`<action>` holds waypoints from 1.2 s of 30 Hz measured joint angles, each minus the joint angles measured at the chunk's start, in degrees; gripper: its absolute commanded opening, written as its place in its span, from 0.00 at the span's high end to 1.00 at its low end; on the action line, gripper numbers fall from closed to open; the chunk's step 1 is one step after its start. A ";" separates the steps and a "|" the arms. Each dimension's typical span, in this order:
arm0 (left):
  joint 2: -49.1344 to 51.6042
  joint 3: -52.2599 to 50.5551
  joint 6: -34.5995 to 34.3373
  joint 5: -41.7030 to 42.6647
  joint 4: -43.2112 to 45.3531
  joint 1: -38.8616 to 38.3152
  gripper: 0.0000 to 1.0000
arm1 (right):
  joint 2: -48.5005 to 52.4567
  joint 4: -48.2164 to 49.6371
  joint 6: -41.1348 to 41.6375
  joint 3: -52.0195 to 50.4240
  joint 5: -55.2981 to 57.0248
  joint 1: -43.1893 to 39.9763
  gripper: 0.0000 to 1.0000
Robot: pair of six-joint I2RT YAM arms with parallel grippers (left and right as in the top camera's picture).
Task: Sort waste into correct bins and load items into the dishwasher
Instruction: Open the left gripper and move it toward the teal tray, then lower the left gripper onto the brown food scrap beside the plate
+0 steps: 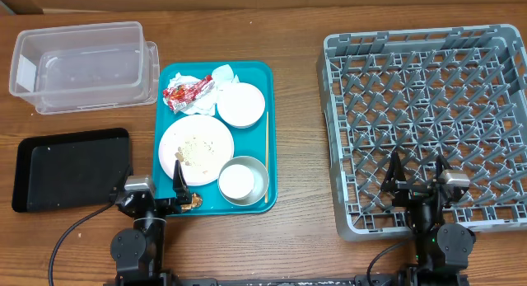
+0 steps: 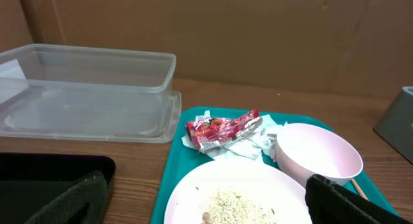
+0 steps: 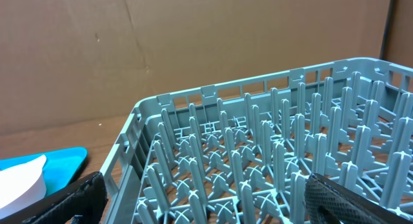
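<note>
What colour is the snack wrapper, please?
The wrapper is red and white, clearest in the left wrist view.

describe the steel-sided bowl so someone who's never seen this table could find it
Find the teal tray left of the grey rack. The steel-sided bowl sits in the tray's corner nearest the robot, on the rack side, beside the rice-flecked plate. Unlike the all-white bowl farther back, it has a shiny metal outer wall.

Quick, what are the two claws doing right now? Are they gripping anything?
Left claw: open, holding nothing.
Right claw: open, holding nothing.
</note>
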 measured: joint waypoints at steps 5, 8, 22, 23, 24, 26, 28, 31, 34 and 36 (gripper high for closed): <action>0.00 0.00 0.00 0.00 0.00 0.00 0.00 | 0.00 -0.02 -0.02 0.00 -0.04 0.00 0.00; 0.00 0.00 0.00 0.00 0.00 0.00 0.00 | 0.00 -0.02 0.00 0.00 -0.02 0.00 0.00; 0.00 0.00 1.51 -2.43 -0.20 0.00 0.00 | 0.00 -0.02 0.00 0.00 -0.02 0.00 0.00; 0.00 0.00 1.51 -2.54 -0.20 0.00 0.00 | 0.00 0.00 0.02 0.00 -0.02 0.00 0.00; 0.00 0.00 1.46 -2.54 -0.13 0.00 0.00 | 0.00 -0.02 0.02 0.00 -0.02 0.00 0.00; 0.00 -0.02 -0.48 -0.96 1.22 0.02 0.00 | 0.00 0.02 0.02 0.00 0.00 0.00 0.00; -0.04 -0.02 -6.01 4.37 3.48 0.02 0.00 | 0.00 0.00 0.00 0.00 -0.02 0.00 0.00; -0.07 -0.02 -17.09 14.97 4.42 0.00 0.00 | 0.00 -0.02 -0.02 0.00 -0.02 0.00 0.00; -0.07 -0.02 -28.46 20.76 6.14 0.00 0.00 | 0.00 0.00 0.00 0.00 -0.02 0.00 0.00; -0.07 -0.02 -37.38 23.67 6.88 0.00 0.00 | 0.00 -0.02 0.00 0.00 0.00 0.00 0.00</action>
